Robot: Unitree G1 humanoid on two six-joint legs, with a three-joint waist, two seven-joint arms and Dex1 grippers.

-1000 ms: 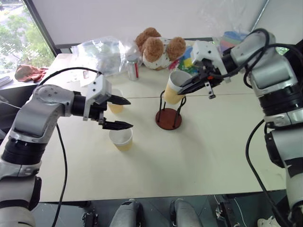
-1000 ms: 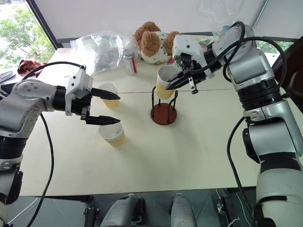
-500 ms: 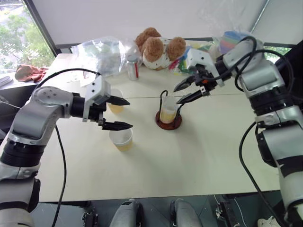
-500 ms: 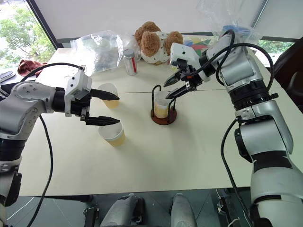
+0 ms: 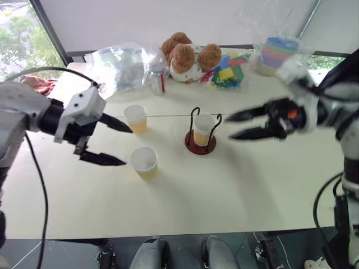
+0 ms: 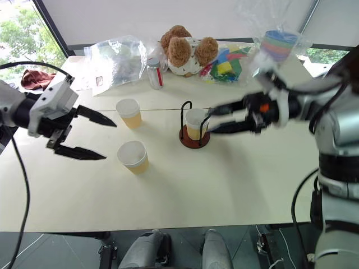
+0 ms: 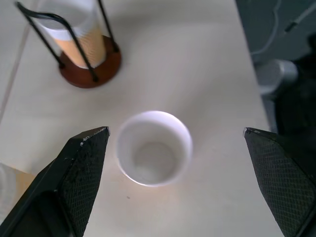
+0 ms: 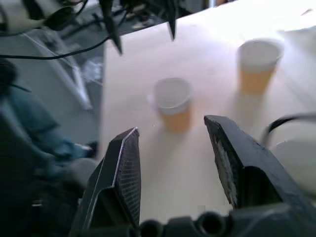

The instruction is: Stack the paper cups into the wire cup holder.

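Two paper cups remain loose on the table (image 5: 235,196), and one is now seated in the wire cup holder. At the left of the frame, the left gripper (image 5: 118,144) has been drawn back toward the left edge, its fingers spread wide and empty, where a second ago it hung closer over the cups. Just right of it, the nearer cup (image 5: 143,162) stands upright left of centre, with the farther cup (image 5: 135,118) above it in the frame; both are untouched. At centre, the wire cup holder (image 5: 201,143) now carries the placed cup (image 5: 203,129) upright between its wire loops, where a second ago that cup was still pinched above the holder. At the right, the right gripper (image 5: 235,126) has been pulled away from the holder toward the right side, its fingers parted and holding nothing. One cup is judged delivered; two are still to be stacked.
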